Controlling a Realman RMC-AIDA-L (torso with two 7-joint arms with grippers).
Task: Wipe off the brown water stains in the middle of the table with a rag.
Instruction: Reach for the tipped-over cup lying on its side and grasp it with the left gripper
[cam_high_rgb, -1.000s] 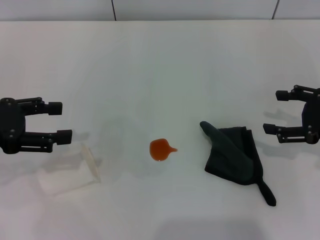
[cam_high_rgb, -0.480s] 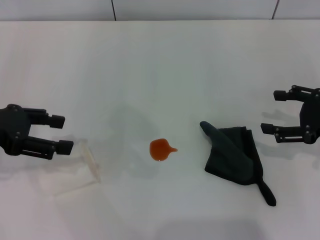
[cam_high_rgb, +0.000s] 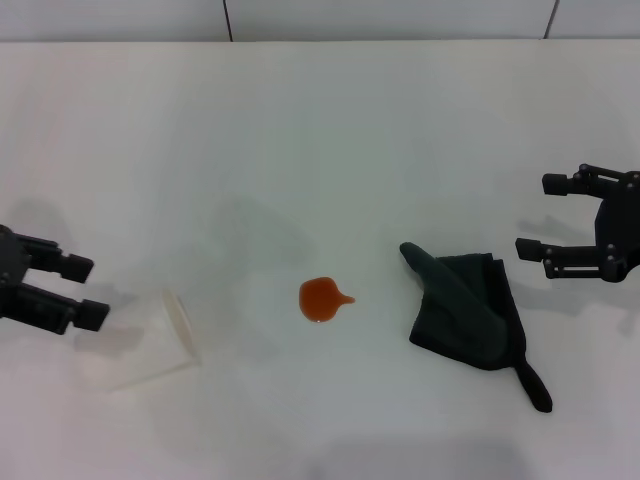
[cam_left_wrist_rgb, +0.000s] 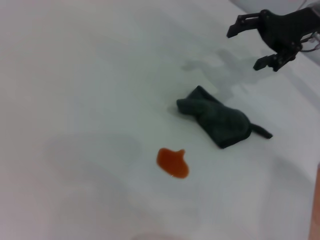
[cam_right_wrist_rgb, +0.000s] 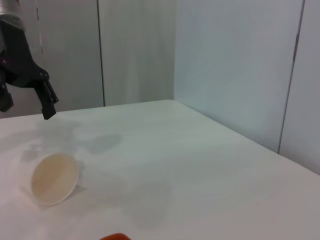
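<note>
Right gripper (cam_high_rgb: 534, 214) of mine hovers at the table's right edge, fingers spread wide, nothing between them, just beside and apart from the rag (cam_high_rgb: 468, 310). Rag lies crumpled flat on the table (cam_high_rgb: 320, 130), dark charcoal, narrow tail pointing toward me, right of centre. Brown water stains (cam_high_rgb: 322, 299): one small orange-brown blot with a short point aimed at the rag, mid-table, near the rag but not touching it. Left of the blot, a white cup (cam_high_rgb: 140, 340) lies on its side, mouth toward the stain. My left gripper (cam_high_rgb: 85, 291) hangs at the far left edge, just beside the cup, fingers apart and empty. Left wrist view shows blot (cam_left_wrist_rgb: 173, 162), rag (cam_left_wrist_rgb: 216, 117) and the right gripper (cam_left_wrist_rgb: 250, 45) beyond.
</note>
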